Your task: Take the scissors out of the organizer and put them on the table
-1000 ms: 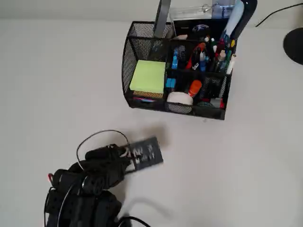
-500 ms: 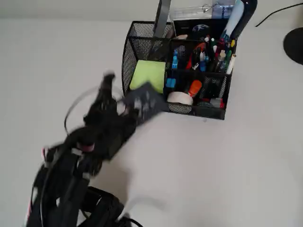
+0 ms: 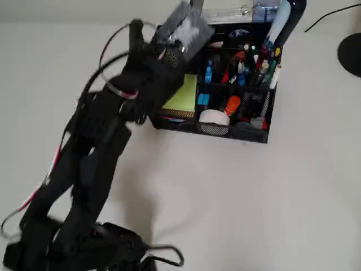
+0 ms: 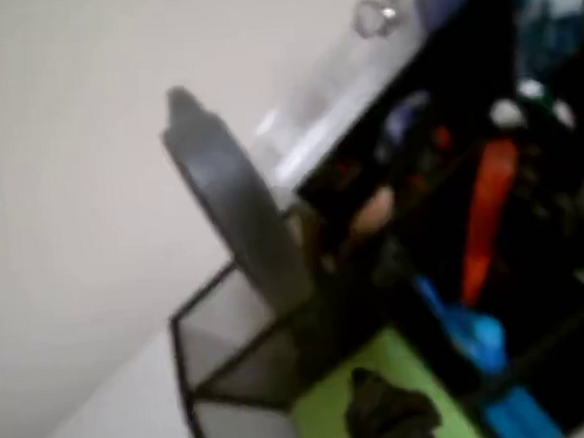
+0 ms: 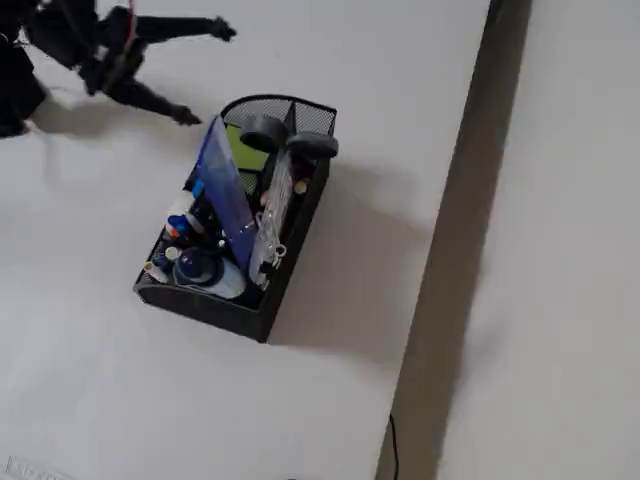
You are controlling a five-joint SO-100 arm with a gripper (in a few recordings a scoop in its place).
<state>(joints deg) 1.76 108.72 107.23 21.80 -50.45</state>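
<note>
The scissors stand in the rear left compartment of the black mesh organizer (image 3: 248,132), grey loop handles up (image 5: 265,132). In the wrist view one grey handle (image 4: 237,218) rises close ahead, above the mesh corner (image 4: 231,354) and the lime-green pad (image 4: 330,407). My black arm (image 3: 101,135) reaches from the bottom left over the organizer's left end. In the fixed view my gripper (image 5: 204,74) hangs beside that end of the organizer (image 5: 220,305), fingers spread wide, open, holding nothing and apart from the handles. The white table (image 3: 271,197) lies all around.
Pens, markers, a white tape roll (image 3: 214,117) and a tall blue item (image 3: 285,17) fill the other compartments. A black round object (image 3: 352,53) and a cable (image 3: 327,20) sit at the back right. The table's far edge (image 5: 440,250) runs just behind the organizer.
The arm swung up from the table's front left to the organizer's back left corner. The wrist now hangs over the green pad end, by the scissors' handles.
</note>
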